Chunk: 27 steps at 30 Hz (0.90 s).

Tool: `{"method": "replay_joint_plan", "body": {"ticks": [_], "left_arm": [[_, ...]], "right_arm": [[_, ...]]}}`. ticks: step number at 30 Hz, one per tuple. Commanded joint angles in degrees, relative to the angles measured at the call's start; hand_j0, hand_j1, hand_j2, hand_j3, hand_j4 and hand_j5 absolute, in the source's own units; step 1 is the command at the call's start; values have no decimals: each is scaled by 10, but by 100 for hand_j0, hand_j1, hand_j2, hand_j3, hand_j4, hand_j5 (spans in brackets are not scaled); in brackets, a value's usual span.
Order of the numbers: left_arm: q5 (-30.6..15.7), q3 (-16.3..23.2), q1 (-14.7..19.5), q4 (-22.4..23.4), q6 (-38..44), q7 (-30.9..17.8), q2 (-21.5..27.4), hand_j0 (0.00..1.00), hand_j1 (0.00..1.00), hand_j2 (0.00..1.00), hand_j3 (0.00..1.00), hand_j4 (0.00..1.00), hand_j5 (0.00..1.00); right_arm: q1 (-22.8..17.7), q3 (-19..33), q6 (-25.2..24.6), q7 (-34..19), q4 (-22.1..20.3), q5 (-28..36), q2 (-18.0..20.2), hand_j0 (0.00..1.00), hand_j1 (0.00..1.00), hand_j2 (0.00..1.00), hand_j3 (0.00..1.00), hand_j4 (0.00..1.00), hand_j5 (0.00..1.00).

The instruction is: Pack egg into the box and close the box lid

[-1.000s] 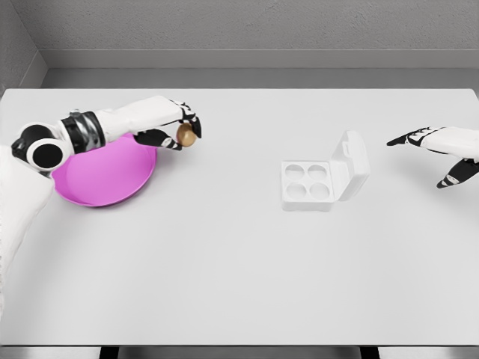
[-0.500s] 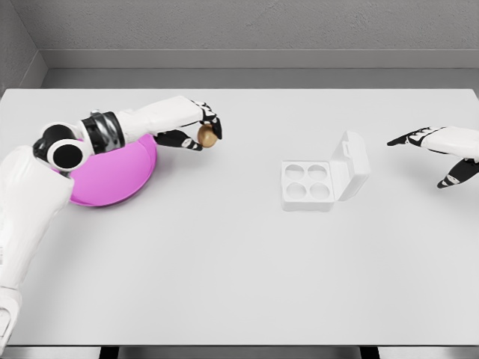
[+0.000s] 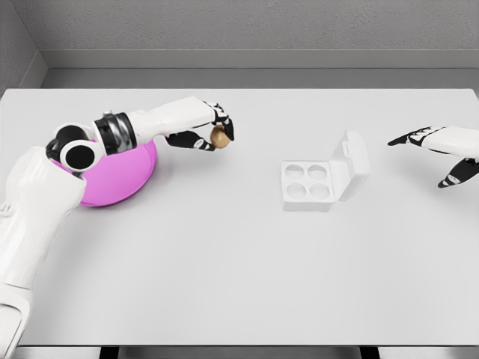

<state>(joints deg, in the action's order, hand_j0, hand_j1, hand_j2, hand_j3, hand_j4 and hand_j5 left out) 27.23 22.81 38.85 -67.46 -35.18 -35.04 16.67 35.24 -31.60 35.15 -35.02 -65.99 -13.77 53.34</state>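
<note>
My left hand [image 3: 213, 132] is shut on a brown egg [image 3: 219, 137], held above the table to the right of the pink plate [image 3: 120, 176]. The white egg box [image 3: 307, 185] lies right of centre with four empty cups. Its lid [image 3: 352, 163] stands open, tilted back to the right. The egg is well to the left of the box. My right hand [image 3: 438, 153] hovers at the far right edge, fingers spread and holding nothing.
The white table [image 3: 239, 277] spreads wide in front of me, with bare surface between the egg and the box. A grey wall runs behind the table's far edge.
My left hand has carried the egg to the right, away from the pink plate and toward the box. The right hand and the box have stayed put.
</note>
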Motion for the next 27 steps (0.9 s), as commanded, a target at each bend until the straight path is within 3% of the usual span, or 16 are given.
{"method": "replay_joint_plan", "body": {"ticks": [1,27], "left_arm": [[-4,-1,0,0,2,0,-3,49,49,49,49,49,49],[-5,7,-2,-21,2,0,-30,49,49,49,49,49,49]], "right_arm": [[0,0,-1,0,0,3,1,100,100,100,100,100,100],[0,-3,-1,0,-2,2,4,100,100,100,100,100,100]]}}
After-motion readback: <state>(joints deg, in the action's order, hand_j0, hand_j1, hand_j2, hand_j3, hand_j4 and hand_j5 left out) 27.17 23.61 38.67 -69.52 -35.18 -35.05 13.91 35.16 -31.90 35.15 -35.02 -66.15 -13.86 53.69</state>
